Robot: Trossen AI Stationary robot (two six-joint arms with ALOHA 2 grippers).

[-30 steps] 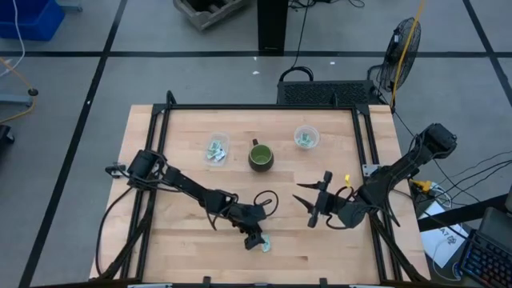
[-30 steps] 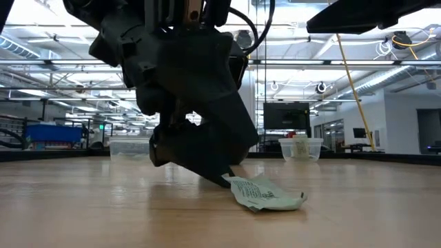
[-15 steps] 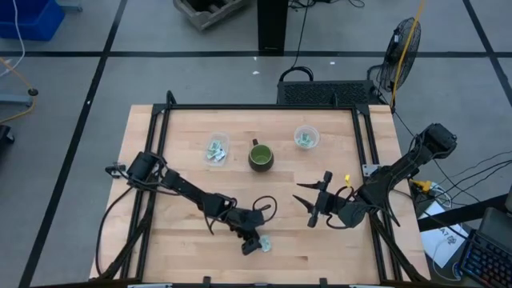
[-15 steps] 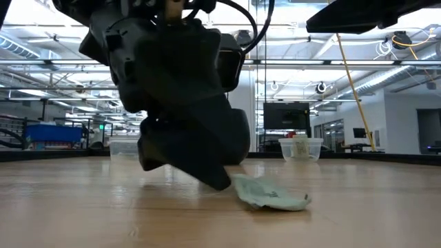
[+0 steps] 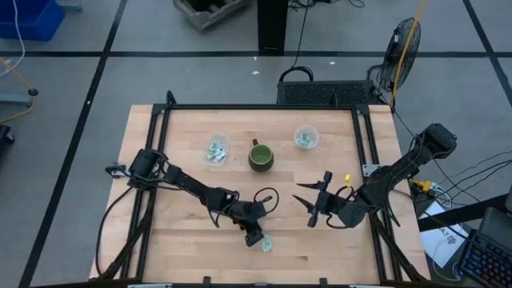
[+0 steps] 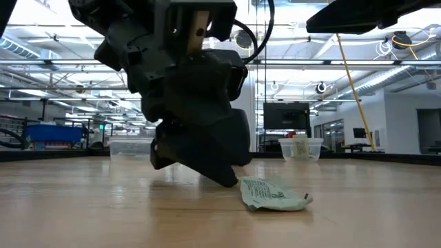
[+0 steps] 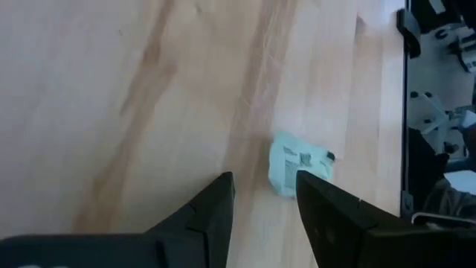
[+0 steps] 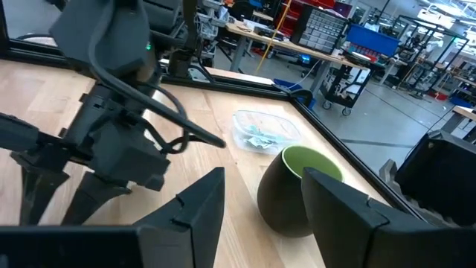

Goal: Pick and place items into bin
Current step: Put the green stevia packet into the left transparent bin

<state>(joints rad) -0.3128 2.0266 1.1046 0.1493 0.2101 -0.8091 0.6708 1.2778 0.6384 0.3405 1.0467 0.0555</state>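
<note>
A pale green and white packet lies flat on the wood near the table's near edge, also seen in the low view and the left wrist view. My left gripper is open and low over the table, slanting down, its fingertips just short of the packet's end. My right gripper waits open above the table's right half, clear of everything. More packets sit in two clear containers at the far side. My left gripper is open with one fingertip right beside the packet's end. I cannot tell whether it touches the packet. The packet lies flat on the table.
A dark green mug stands between the two clear containers; the right wrist view shows the mug close ahead with one container behind it. A black frame borders the table. Bare wood lies around the packet.
My left gripper shifted a little beside the packet, staying low over the table. The packet slid slightly away from the fingers; its end near them, raised before, now lies flat.
</note>
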